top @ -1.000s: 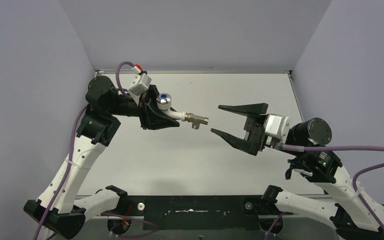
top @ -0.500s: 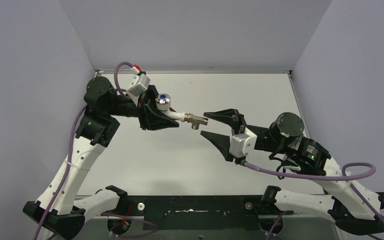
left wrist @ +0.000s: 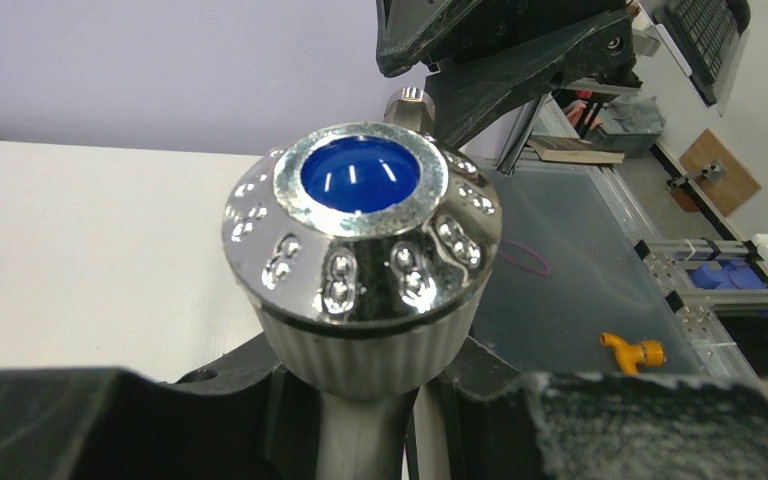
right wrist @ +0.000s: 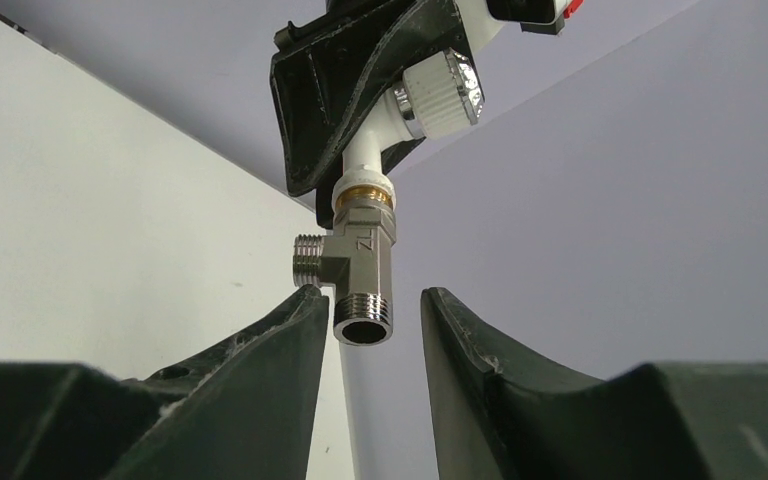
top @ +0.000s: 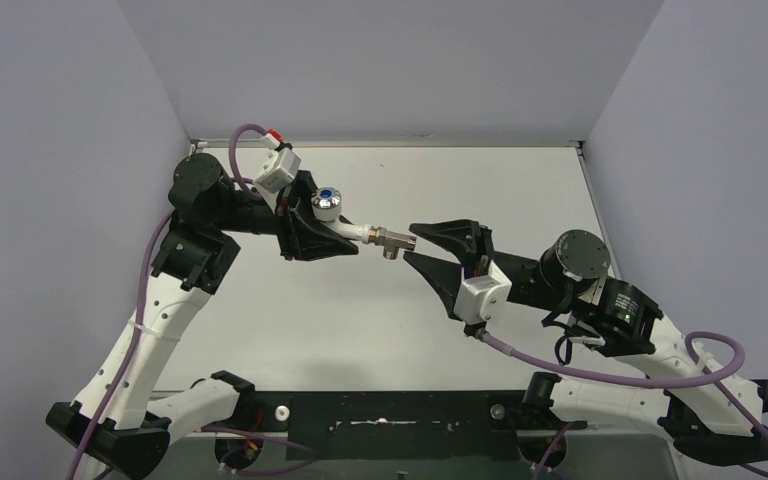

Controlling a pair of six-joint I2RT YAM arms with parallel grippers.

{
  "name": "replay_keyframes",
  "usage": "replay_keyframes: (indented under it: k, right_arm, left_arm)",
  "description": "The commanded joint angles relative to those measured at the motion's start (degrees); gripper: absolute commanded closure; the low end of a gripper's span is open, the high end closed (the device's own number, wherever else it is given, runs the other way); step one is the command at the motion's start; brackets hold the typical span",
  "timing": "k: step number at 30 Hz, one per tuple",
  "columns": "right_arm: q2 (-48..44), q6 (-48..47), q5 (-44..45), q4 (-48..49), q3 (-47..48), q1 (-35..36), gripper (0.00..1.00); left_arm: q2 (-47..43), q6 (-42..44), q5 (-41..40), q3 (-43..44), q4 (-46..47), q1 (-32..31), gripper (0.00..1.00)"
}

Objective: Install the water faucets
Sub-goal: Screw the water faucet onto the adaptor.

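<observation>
My left gripper (top: 332, 236) is shut on the white tap body (top: 353, 229) and holds it above the table, chrome knob with the blue dot (top: 328, 200) facing up. The grey metal threaded fitting (top: 392, 240) sits on the tap's outer end, pointing right. My right gripper (top: 410, 243) is open, its two fingertips on either side of the fitting's threaded end. In the right wrist view the fitting (right wrist: 362, 268) hangs between the fingers (right wrist: 260, 370), close to the left one, with no clear touch. The knob (left wrist: 360, 240) fills the left wrist view.
Grey walls enclose the white table (top: 360, 320) at the left, back and right. A black rail (top: 380, 415) with both arm bases runs along the near edge. Past the table, the left wrist view shows a small yellow part (left wrist: 632, 350) and shelves.
My right arm has swung left and rolled its wrist, bringing its open fingers around the fitting's end and narrowing them. The left arm and the tap have not moved.
</observation>
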Motion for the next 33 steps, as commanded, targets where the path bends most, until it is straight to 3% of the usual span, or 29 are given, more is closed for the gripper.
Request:
replay_keyframes:
  k: [1, 15, 26, 33]
  right_arm:
    - [-0.3, -0.6, 2.4, 3.0, 0.0, 0.6, 0.61]
    - [0.0, -0.7, 3.1, 3.3, -0.6, 0.5, 0.63]
    - [0.5, 1.2, 3.9, 4.8, -0.9, 0.6, 0.76]
    - [1.7, 9.2, 4.9, 5.8, 0.0, 0.4, 0.88]
  left_arm:
    - [-1.0, -0.4, 0.1, 0.6, 3.6, -0.1, 1.0]
    - [-1.1, -0.3, 0.1, 0.5, 3.5, -0.1, 1.0]
    - [-0.9, -0.1, 0.3, 0.4, 3.5, -0.1, 1.0]
    - [-0.8, -0.2, 0.8, 0.7, 3.6, -0.1, 1.0]
